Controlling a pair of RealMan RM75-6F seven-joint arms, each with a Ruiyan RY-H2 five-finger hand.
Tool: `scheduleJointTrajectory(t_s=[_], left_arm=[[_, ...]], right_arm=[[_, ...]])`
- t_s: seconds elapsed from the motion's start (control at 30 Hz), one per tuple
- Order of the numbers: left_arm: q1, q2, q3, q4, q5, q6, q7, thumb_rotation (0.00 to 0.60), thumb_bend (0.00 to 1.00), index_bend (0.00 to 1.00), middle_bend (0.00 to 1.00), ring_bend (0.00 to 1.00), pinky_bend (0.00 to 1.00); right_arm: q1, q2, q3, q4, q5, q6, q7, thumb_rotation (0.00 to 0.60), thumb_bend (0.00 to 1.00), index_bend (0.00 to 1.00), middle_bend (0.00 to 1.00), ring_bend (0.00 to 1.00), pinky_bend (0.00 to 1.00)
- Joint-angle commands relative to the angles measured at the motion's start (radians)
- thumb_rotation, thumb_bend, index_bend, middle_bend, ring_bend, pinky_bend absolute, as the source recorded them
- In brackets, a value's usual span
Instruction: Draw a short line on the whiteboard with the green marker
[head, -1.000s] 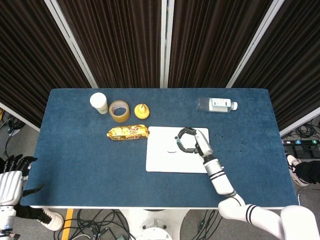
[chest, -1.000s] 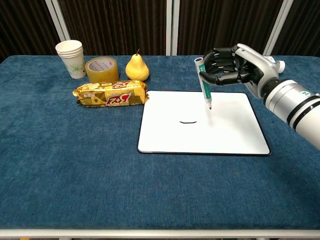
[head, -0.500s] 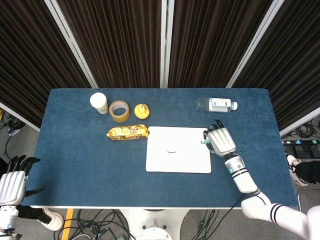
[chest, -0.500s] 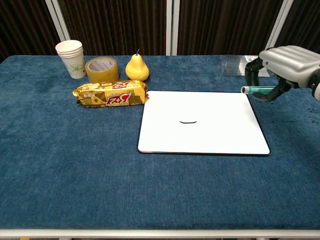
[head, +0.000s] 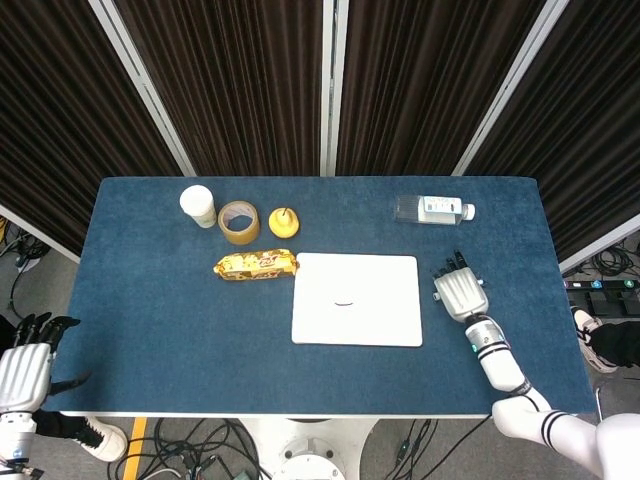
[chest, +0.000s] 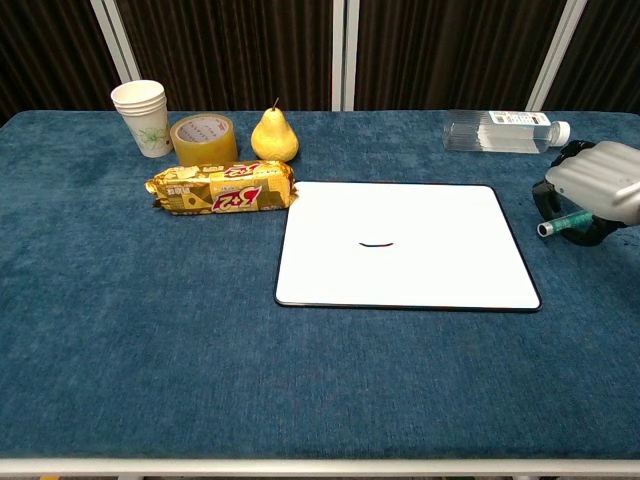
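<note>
A robot's right hand (chest: 592, 192), shelled in pale grey with dark fingers curled under, grips a green marker (chest: 562, 224) low over the blue fabric tabletop (chest: 150, 330), just beside the right edge of the whiteboard (chest: 400, 270). In the chest view the marker lies roughly level, its pale end poking out toward the board; in the head view the hand (head: 459, 293) covers the marker except for that end.

The whiteboard (head: 356, 300) is a smooth white rectangle with rounded corners and a thin dark rim, lying flat near the middle of the tabletop. A short dark line (chest: 376, 244) sits a little left of its centre.

Behind the board, a clear plastic water bottle (chest: 500, 131) with a white cap lies on its side; its label carries print too small to read. To the left, a glossy gold snack packet (chest: 221, 187) with red lettering that cannot be made out lies just off the board's upper left corner. Beyond it stand a yellow pear (chest: 274, 135) with its stem up, a roll of tan packing tape (chest: 203, 139) whose top face shows reddish print, and a stack of white paper cups (chest: 142, 116) with a faint pattern.

The left hand (head: 22, 360), seen only in the head view, hangs off the tabletop's lower left corner, dark fingers spread and holding nothing.
</note>
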Motion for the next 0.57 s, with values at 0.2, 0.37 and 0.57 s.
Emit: scheduleJointTrajectory(t_s=[0.2, 0.37, 0.57], left_arm=[[0.000, -0.002, -0.003, 0.010, 0.005, 0.008, -0.010, 0.600, 0.00, 0.25, 0.21, 0.09, 0.07], [0.003, -0.012, -0.006, 0.027, 0.010, 0.020, -0.020, 0.600, 0.00, 0.25, 0.21, 0.09, 0.07], [-0.003, -0.026, -0.013, 0.044, 0.013, 0.021, -0.027, 0.600, 0.00, 0.25, 0.21, 0.09, 0.07]], right_arm=[[-0.058, 0.068, 0.009, -0.120, -0.012, 0.100, 0.038, 0.600, 0.41, 0.08, 0.18, 0.01, 0.00], [-0.174, 0.217, 0.018, -0.351, -0.063, 0.315, 0.140, 0.600, 0.41, 0.07, 0.19, 0.02, 0.00], [-0.316, 0.382, -0.006, -0.562, -0.122, 0.506, 0.278, 0.600, 0.41, 0.09, 0.21, 0.04, 0.01]])
